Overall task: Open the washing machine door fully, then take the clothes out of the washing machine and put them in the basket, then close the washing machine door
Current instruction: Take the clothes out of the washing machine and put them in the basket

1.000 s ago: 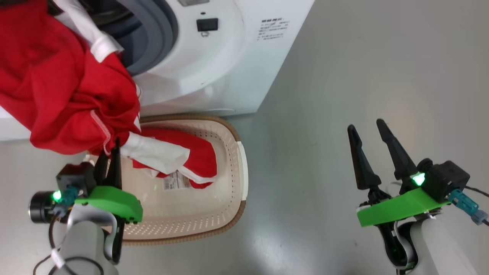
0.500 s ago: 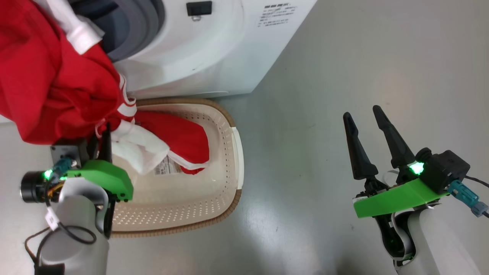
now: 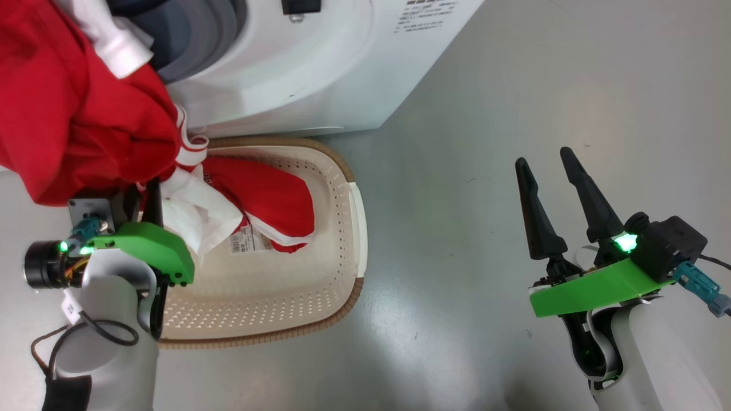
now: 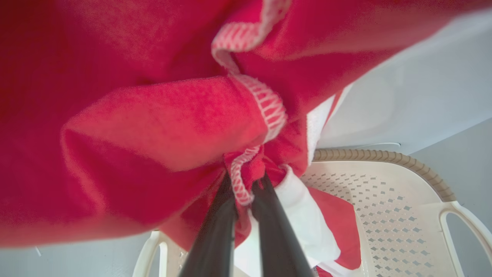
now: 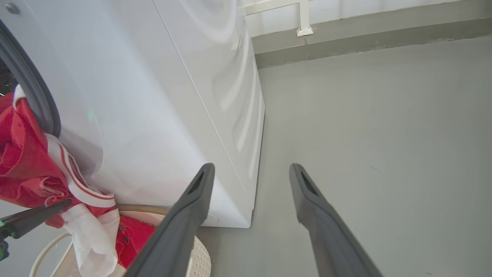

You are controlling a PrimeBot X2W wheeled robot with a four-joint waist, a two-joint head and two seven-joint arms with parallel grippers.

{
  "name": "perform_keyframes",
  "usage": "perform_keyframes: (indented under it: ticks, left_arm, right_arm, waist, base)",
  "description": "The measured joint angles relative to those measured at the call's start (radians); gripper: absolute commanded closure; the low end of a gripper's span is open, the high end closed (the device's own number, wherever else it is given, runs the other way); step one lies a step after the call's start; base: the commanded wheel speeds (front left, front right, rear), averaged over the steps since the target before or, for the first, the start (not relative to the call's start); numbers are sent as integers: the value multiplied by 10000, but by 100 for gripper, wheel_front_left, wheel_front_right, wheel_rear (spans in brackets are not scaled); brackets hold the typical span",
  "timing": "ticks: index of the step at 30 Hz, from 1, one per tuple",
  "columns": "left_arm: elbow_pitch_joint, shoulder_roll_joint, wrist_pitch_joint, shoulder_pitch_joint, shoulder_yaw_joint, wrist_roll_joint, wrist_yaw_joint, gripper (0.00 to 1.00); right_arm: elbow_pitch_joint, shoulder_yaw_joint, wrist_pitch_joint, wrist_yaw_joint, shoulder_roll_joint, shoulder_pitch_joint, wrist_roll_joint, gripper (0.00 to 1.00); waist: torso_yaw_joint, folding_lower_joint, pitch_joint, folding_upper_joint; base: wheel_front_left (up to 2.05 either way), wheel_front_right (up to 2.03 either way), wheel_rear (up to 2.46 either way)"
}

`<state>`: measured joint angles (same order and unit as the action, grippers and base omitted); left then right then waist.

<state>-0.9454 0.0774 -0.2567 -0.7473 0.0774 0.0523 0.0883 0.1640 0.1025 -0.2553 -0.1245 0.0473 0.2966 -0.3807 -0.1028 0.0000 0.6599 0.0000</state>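
Note:
The clothes (image 3: 85,114), a bright red garment with white trim, hang from the washing machine (image 3: 320,74) mouth down into the basket (image 3: 357,228). My left gripper (image 3: 153,191) is shut on a bunched red hem, seen close in the left wrist view (image 4: 246,179), just over the basket's far-left corner. A red and white end of the clothes (image 4: 153,115) lies on the basket (image 4: 384,200) floor. My right gripper (image 3: 545,157) stands open over bare floor to the right, nothing between its fingers (image 5: 250,167). The washing machine door is out of view.
The cream basket with its brown rim sits on the grey floor right against the washing machine (image 5: 173,96) front. Open grey floor stretches right of the machine to a wall skirting (image 5: 365,42). A paper label (image 3: 248,242) lies inside the basket.
The head camera has shifted, so the whole picture moved up. Relative to the basket my left gripper drifted slightly left, still gripping the clothes. The right gripper stays open.

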Motion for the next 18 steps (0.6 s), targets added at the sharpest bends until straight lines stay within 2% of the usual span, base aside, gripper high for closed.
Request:
perform_keyframes:
  ticks: [1,18]
  left_arm:
    - [8,0,0,1,0,0,0,0]
    - [1770,-299,0,943,17,121,169,0]
  right_arm:
    - [8,-8,0,0,0,0,0,0]
    - [150,-157,0,0,15,-11,63,0]
  waist:
    - [13,0,-18,1]
    - [461,0,-624,0]
  base:
    - [0,0,0]
    - [0,0,0]
